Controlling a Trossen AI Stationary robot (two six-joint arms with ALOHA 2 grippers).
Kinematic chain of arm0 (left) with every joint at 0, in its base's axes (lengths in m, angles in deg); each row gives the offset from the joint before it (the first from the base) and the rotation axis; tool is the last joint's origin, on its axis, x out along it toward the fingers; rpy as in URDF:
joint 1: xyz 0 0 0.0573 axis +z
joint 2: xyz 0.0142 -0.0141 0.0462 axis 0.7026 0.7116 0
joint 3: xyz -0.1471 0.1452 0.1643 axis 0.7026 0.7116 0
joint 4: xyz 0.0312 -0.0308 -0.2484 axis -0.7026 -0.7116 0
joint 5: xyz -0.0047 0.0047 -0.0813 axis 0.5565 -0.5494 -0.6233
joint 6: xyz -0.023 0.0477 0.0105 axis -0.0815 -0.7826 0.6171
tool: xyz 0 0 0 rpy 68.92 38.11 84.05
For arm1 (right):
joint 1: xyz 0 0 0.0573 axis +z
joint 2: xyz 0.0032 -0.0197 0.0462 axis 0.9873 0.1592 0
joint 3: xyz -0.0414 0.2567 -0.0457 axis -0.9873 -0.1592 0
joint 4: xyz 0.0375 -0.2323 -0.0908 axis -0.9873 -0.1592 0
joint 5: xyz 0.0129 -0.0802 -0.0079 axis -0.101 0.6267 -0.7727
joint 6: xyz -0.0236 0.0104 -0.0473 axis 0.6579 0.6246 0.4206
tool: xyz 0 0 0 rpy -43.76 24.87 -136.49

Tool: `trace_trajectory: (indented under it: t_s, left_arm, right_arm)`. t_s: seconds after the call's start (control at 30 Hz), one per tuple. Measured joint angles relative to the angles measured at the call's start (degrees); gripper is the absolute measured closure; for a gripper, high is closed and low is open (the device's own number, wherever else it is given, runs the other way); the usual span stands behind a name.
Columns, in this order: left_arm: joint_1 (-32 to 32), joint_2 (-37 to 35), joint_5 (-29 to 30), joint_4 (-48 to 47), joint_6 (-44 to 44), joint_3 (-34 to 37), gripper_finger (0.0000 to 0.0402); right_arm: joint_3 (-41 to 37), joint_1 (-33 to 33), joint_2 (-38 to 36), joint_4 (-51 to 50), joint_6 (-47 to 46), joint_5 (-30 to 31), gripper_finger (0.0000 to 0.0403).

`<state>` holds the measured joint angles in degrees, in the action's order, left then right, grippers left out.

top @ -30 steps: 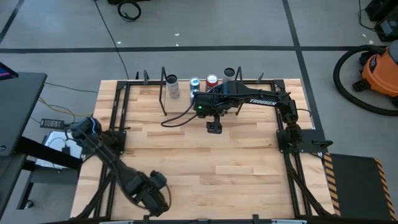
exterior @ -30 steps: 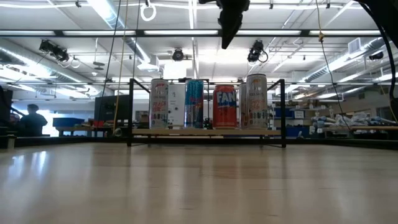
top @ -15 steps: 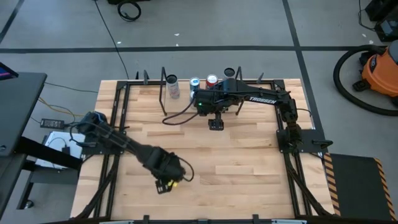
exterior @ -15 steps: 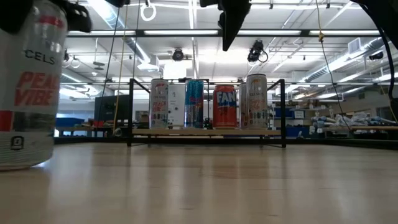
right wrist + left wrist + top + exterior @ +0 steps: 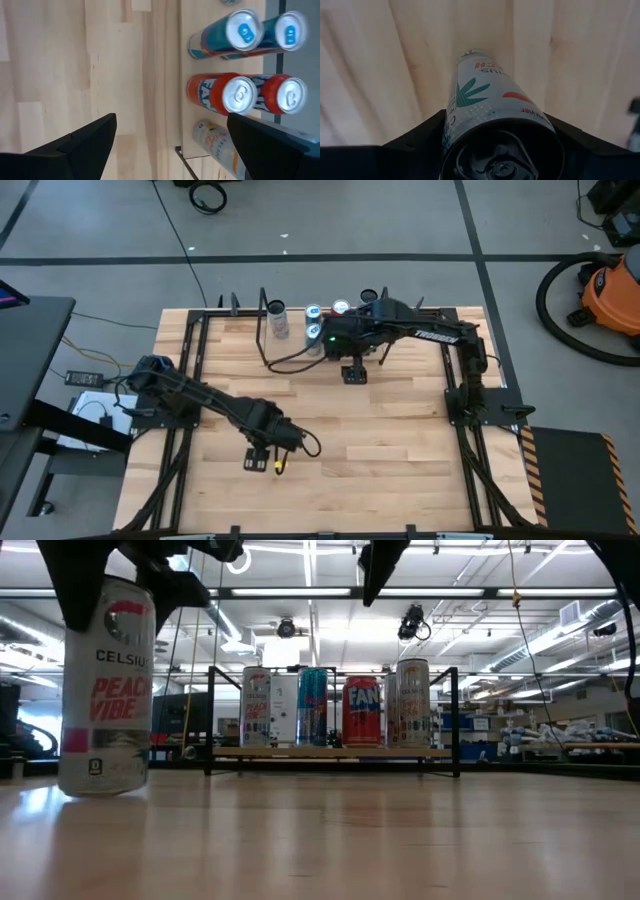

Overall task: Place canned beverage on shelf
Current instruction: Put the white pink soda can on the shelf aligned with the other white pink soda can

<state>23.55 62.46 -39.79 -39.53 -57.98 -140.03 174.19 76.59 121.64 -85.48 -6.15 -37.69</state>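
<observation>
My left gripper (image 5: 262, 459) is over the near-left middle of the table, shut on a tall white canned beverage (image 5: 105, 690) that stands upright below it. The shelf (image 5: 330, 753) stands at the far edge and carries several cans, among them a white one (image 5: 256, 707), a blue one (image 5: 312, 707), an orange one (image 5: 362, 711) and a pale one (image 5: 411, 703). They stand on its wood board. My right gripper (image 5: 353, 375) hangs open above the table just in front of the shelf, with nothing between its fingers (image 5: 85, 140). My left gripper pinches the canned beverage near its top rim (image 5: 470, 125) between its two fingers (image 5: 415, 145), one on either side. The fingers come from above, pointing down. The can stays upright; whether its bottom (image 5: 100, 790) rests on the table or hangs just above it, I cannot tell.
Black frame rails (image 5: 190, 380) run along the table's left and right sides (image 5: 455, 380). A dark cable (image 5: 285, 368) droops from the right arm over the board near the shelf. Bare wood (image 5: 340, 430) lies between the held can and the shelf.
My left gripper has swung from the near-left corner toward the table's middle and far edge, rolling about its own axis, with the can upright in its hold. In the low view the can has come in from the left. My right gripper has risen a little.
</observation>
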Motion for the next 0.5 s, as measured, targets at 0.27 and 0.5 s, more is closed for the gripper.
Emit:
trace_trajectory:
  t_s: [0.27, 0.5]
  left_arm:
    - [3.74, -0.02, 1.33, -0.64, -16.52, 0.00, 0.0131]
    - [6.66, -0.02, 1.31, 1.86, -27.13, 0.00, 0.0131]
  right_arm:
    - [-1.64, -0.08, -5.09, -0.02, -2.08, -0.35, 0.0013]
    - [-1.64, -0.03, -5.95, 0.00, -4.80, -0.37, 0.0013]
